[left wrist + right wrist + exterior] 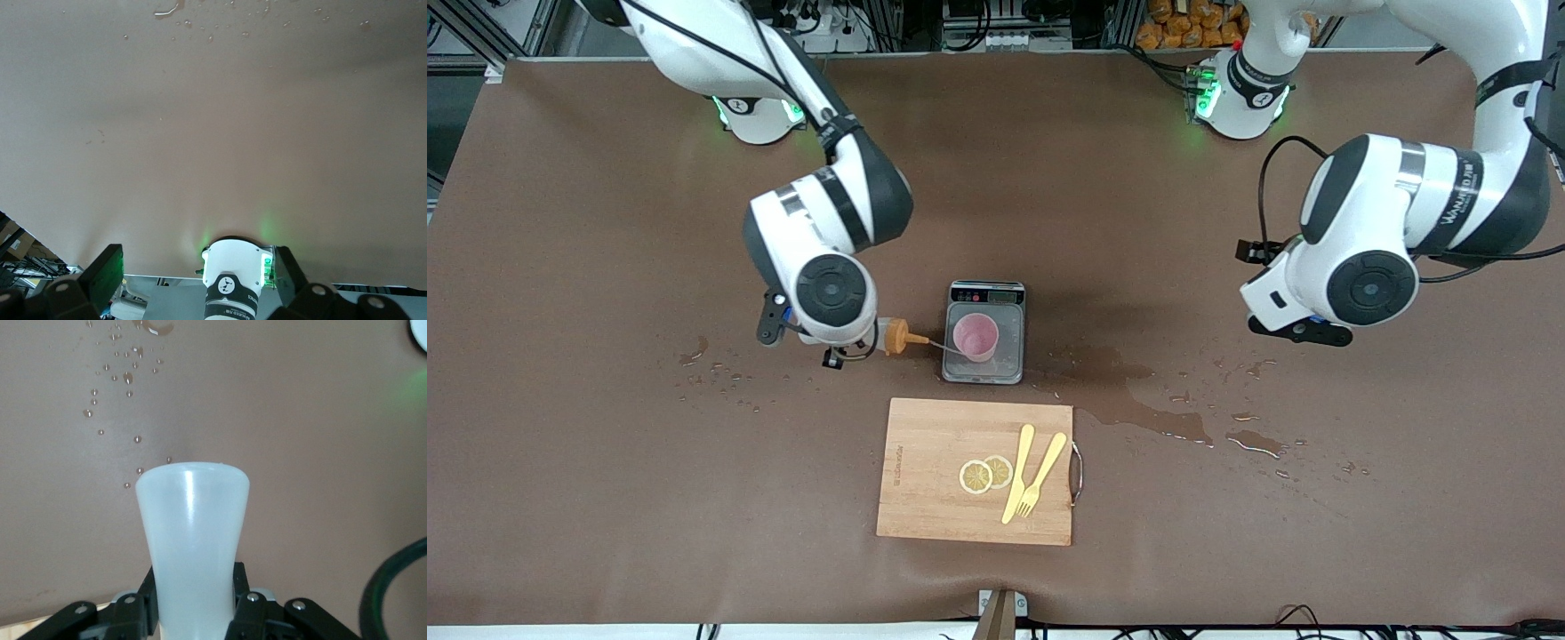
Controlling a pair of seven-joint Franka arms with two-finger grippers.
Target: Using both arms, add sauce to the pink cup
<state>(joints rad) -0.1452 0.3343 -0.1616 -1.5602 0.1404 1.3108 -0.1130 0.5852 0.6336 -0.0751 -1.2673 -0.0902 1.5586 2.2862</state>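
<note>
The soft, squeezable sauce bottle, best taken round its body, is pinched sideways in the right gripper, nozzle toward the pink cup mid-table, while the left gripper waits spread wide and empty.

Your front camera looked down from high across the table, facing both arm bases. Each wrist camera sat close above the same brown table, sharing its wet droplets.

Robotics lab: two bench-mounted arms, cabling.
</note>
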